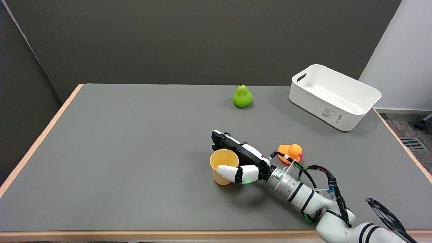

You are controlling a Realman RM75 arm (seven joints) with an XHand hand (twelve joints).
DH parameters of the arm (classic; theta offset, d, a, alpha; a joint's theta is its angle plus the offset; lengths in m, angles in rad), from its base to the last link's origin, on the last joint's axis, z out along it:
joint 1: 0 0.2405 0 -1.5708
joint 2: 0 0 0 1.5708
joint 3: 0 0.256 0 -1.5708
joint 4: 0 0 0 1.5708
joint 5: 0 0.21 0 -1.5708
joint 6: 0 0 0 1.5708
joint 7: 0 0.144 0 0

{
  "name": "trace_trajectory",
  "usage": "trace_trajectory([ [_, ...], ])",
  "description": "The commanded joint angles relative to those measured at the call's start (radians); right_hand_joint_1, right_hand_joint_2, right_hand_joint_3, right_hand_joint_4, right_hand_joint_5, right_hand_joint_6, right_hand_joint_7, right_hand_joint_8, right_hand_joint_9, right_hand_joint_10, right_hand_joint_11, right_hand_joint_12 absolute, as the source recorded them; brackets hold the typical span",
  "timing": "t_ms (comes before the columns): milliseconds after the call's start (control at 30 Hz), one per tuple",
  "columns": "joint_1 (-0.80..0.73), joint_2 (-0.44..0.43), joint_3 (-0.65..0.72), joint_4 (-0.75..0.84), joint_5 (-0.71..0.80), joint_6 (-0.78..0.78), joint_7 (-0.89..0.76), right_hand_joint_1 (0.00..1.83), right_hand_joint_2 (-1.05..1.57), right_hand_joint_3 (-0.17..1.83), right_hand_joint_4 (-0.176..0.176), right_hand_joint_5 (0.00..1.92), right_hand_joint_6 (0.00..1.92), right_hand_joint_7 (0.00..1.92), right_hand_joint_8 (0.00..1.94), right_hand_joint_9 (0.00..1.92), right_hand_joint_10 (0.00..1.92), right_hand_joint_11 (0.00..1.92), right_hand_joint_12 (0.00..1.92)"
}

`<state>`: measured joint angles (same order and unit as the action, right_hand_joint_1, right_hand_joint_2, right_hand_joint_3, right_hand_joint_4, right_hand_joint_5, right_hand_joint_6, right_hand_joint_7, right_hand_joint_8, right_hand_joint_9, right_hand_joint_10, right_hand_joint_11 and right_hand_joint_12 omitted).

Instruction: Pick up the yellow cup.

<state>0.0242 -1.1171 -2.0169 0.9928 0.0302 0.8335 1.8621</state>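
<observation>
The yellow cup (221,168) stands upright on the grey table (118,152), a little right of centre and towards the near edge, its mouth open upwards. My right hand (241,160) reaches in from the lower right and encloses the cup. The thumb (227,171) lies across the cup's near wall. The black fingers (225,141) run along the far side, against the rim. The cup's base looks to be resting on the table.
An orange rubber duck (294,152) sits just behind my right wrist. A green pear (242,96) stands further back at the centre. A white bin (332,96) stands at the back right, by the table's right edge.
</observation>
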Motion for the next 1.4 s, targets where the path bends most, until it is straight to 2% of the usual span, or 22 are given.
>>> trace_trajectory([
  [33, 0.010, -0.003, -0.022, -0.030, -0.041, 0.043, -0.001, 0.89, 0.59, 0.74, -0.176, 0.00, 0.00, 0.00, 0.00, 0.00, 0.00, 0.00, 0.31],
  [567, 0.015, -0.021, -0.034, -0.059, -0.056, 0.044, -0.007, 0.86, 0.59, 0.71, -0.176, 0.00, 0.00, 0.00, 0.00, 0.00, 0.00, 0.00, 0.24],
  [1100, 0.039, -0.040, -0.034, -0.097, -0.059, 0.044, -0.008, 0.88, 0.59, 0.75, -0.176, 0.00, 0.00, 0.00, 0.00, 0.00, 0.00, 0.00, 0.29],
  [1300, 0.045, -0.048, -0.034, -0.099, -0.059, 0.041, -0.009, 0.92, 0.60, 0.80, -0.176, 0.00, 0.00, 0.00, 0.00, 0.00, 0.00, 0.00, 0.34],
  [1400, 0.047, -0.048, -0.033, -0.099, -0.059, 0.041, -0.009, 0.96, 0.63, 0.92, -0.176, 0.00, 0.11, 0.00, 0.02, 0.00, 0.02, 0.00, 0.50],
])
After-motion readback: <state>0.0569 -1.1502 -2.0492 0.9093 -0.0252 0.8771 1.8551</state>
